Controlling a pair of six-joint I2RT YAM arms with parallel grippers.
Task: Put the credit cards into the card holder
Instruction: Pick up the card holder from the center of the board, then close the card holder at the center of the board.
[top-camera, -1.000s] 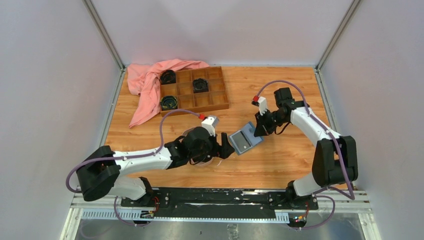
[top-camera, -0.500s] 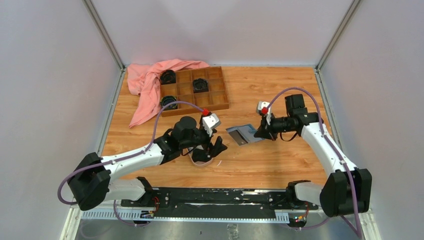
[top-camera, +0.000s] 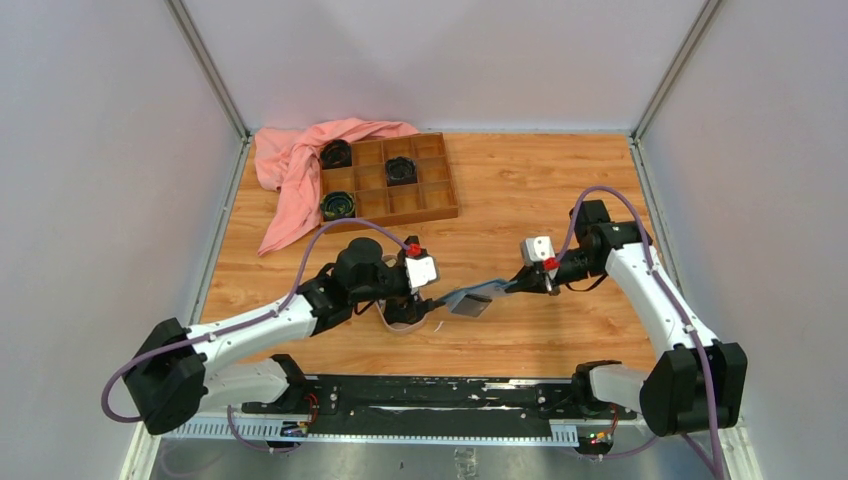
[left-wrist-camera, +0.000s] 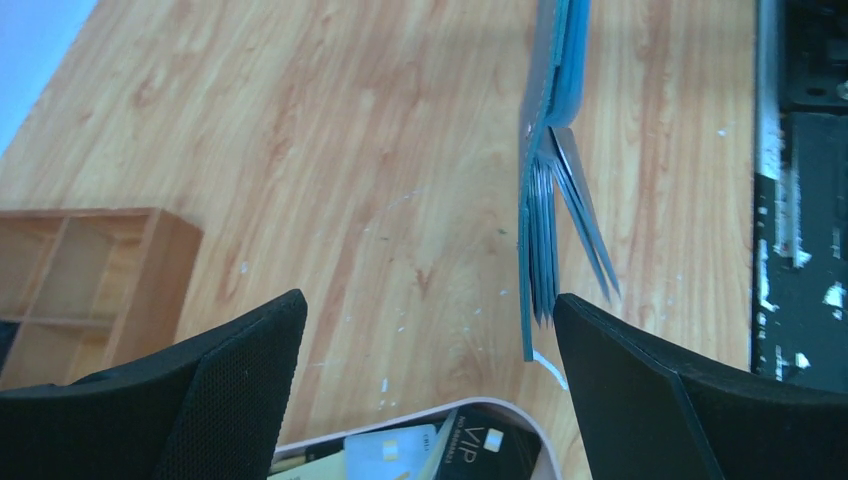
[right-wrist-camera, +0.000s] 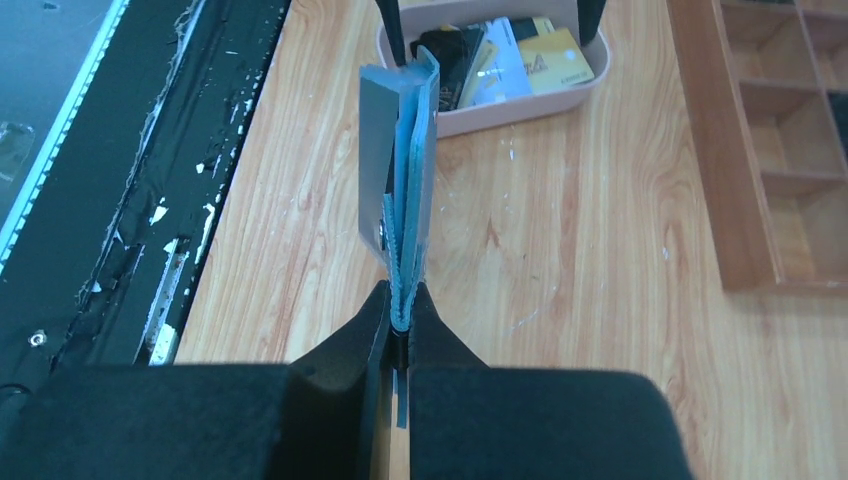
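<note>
The right fingers (right-wrist-camera: 340, 345) pinched the blue card holder (right-wrist-camera: 398, 170) by one edge above mid-worktop (top-camera: 540, 190) while the left fingers (left-wrist-camera: 230, 380) gaped wide over the pink dish (right-wrist-camera: 500, 118) of credit cards (right-wrist-camera: 555, 55), ready to take hold of the holder's free end.

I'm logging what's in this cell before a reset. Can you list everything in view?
card holder: one, blue, partly open, gripped at one edge by the right gripper, between the two arms
credit cards: at least three, yellow, pale and black, lying in the dish
dish: one, pink, below the left gripper
compartment tray: one, brown wood, far left part of the table
round objects: three, black, each in its own tray compartment
cloth: one, pink, draped over the tray's left end
table: one, light wood
left gripper: black fingers, open, over the dish
right gripper: black fingers, shut on the card holder
</note>
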